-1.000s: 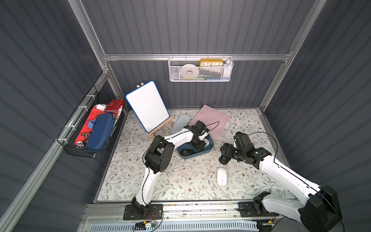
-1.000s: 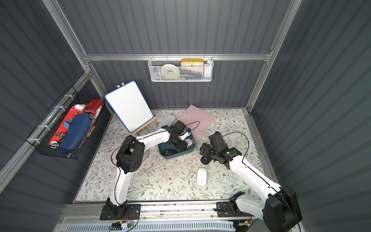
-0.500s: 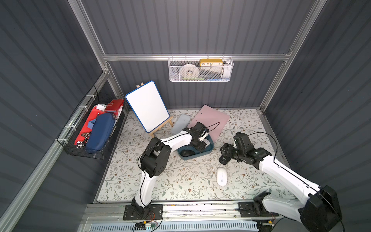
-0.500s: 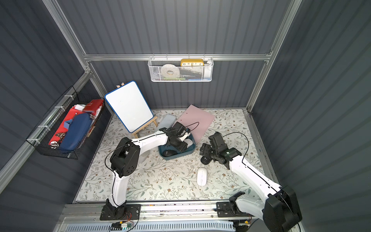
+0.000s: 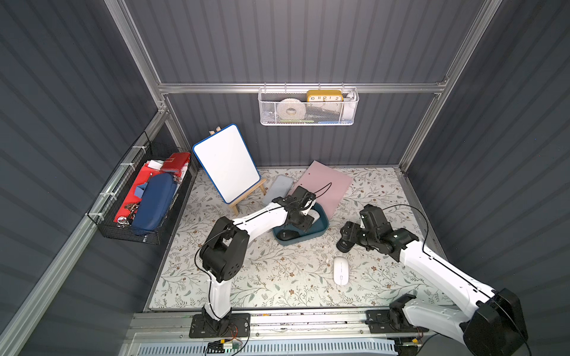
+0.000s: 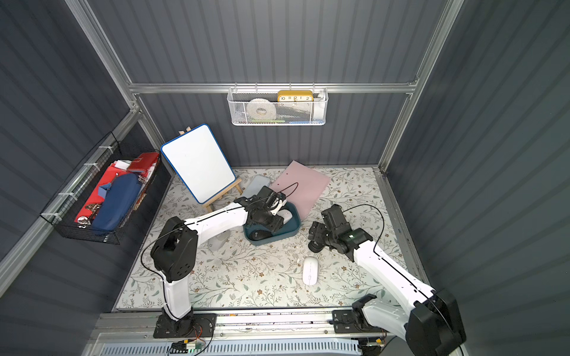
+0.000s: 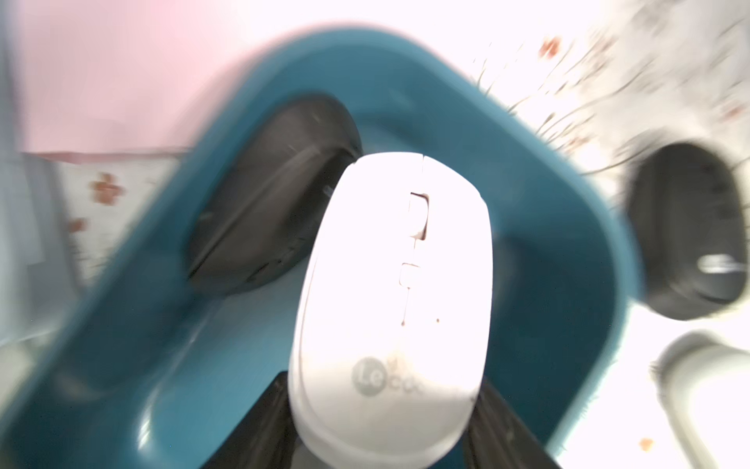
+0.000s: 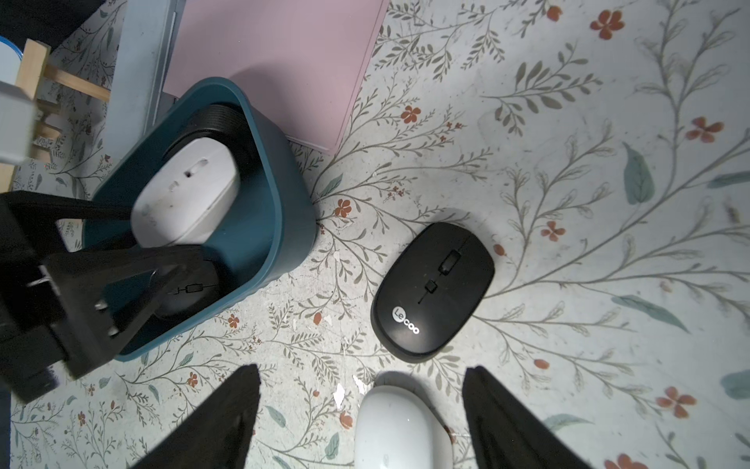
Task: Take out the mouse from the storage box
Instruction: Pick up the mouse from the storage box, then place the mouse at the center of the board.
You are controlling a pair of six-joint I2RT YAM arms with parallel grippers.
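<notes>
My left gripper (image 7: 381,426) is down in the box (image 8: 280,227) and it has the white mouse (image 7: 393,284). Its fingers (image 7: 251,426) sit one on each long side of the mouse, near the end with the logo. They are partly closed and pressed up to the mouse, with no gap that I can see. In the left wrist view the mouse looks sharp and the box looks smeared, so I think the grip is good.

The mouse points straight out from the gripper. Its long side runs the same way as the fingers, with the wheel end far from the hand. It is inside the box walls, at the end near the pink sheet (image 5: 324,172). I cannot tell if it is off the box floor yet. A black mouse (image 5: 286,235) lies in the box too, just beside it.

So I think the next move is up. The mouse has to clear the box wall before it goes sideways, or its front end may bump the rim.

The left arm is the one to do it, as it is right there. My right gripper (image 8: 361,371) is well apart from the box, wide open and holding nothing. It hangs over the table (image 5: 277,277), where a loose white mouse (image 5: 340,271) and a loose black mouse (image 8: 432,290) lie.
</notes>
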